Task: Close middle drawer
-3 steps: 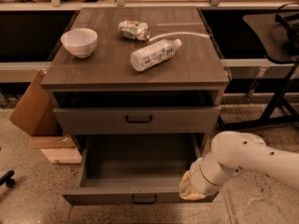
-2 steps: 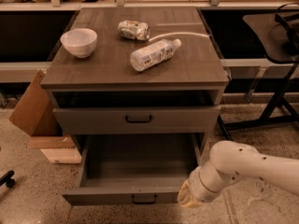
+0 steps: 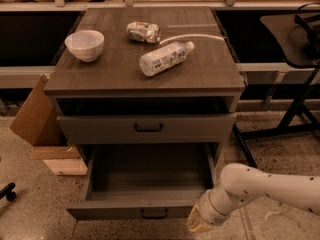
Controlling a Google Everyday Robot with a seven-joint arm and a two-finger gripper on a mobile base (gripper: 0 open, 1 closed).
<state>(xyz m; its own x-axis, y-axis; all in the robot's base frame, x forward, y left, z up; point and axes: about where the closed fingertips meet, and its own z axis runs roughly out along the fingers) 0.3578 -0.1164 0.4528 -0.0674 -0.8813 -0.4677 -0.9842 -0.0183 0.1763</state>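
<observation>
The middle drawer (image 3: 145, 184) is a dark grey box pulled far out of the cabinet. Its low front panel (image 3: 115, 210) carries a small black bar handle (image 3: 153, 213) near the bottom edge of the view. Its inside looks empty. My gripper (image 3: 196, 226) is at the end of the white arm (image 3: 260, 186), low at the drawer's front right corner, just outside the front panel. Its tan fingers are shut.
Above is a taller-fronted drawer (image 3: 145, 129) with a bigger handle. On the cabinet top (image 3: 210, 74) lie a white bowl (image 3: 84, 44), a crushed can (image 3: 143, 32) and a plastic bottle (image 3: 165, 58). A cardboard piece (image 3: 32, 114) leans at the left. A black stand (image 3: 295, 109) is at the right.
My arm and gripper have moved down and slightly left, from beside the drawer's right wall to its front right corner. The drawer stays pulled out.
</observation>
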